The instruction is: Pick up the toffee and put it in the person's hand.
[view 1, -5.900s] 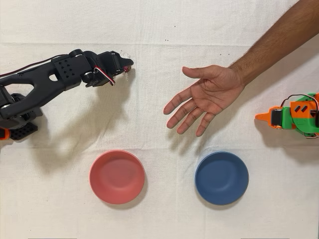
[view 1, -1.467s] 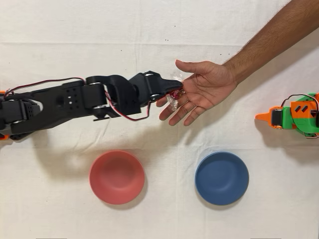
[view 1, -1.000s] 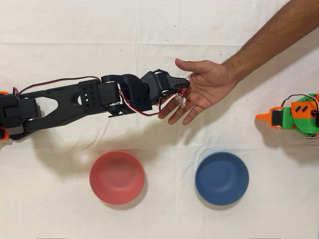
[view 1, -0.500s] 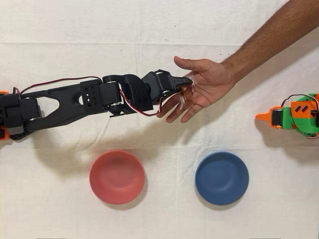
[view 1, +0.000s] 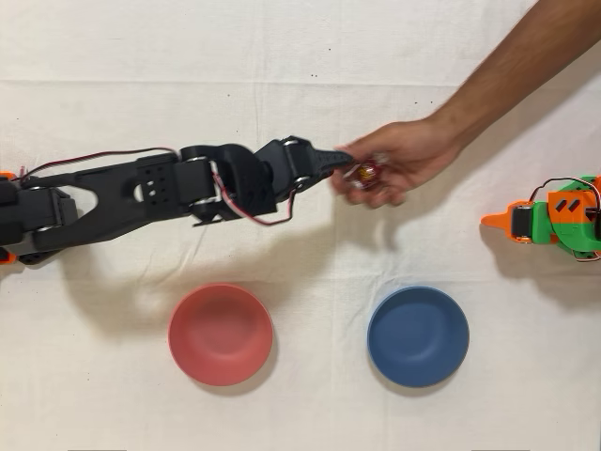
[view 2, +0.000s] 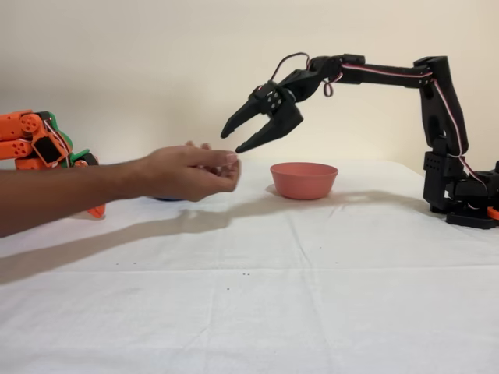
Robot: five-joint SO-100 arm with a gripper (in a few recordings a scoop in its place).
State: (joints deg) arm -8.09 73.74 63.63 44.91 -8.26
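Handover step, at or just past the release, judging by how things lie. Toffee (view 1: 366, 172) lodged in the hand (view 1: 399, 162), a dark red spot in the overhead view under the curled fingers, just right of the black tips. Not to be made out in the fixed view, with the fist (view 2: 191, 173) closed round it.

Jaws partly open in the fixed view, empty, both tips pointing down and left, hanging just above and right of the knuckles, apart from them. From above, tips at the left edge of the hand, too close to tell touching from near. Arm (view 1: 160, 186) stretched far out from its base at the left of the overhead view, well above the desk (view 1: 300, 395).

Next move, as a judgement: draw back to the left in the overhead view, toward the base, with the jaws closing. Lift first or keep height, to stay off the fingers. No reach toward the 2 bowls nearer the camera, red (view 1: 221, 334) and blue (view 1: 418, 335); neither needed. Orange arm (view 1: 554, 216) idle at the right, well apart.
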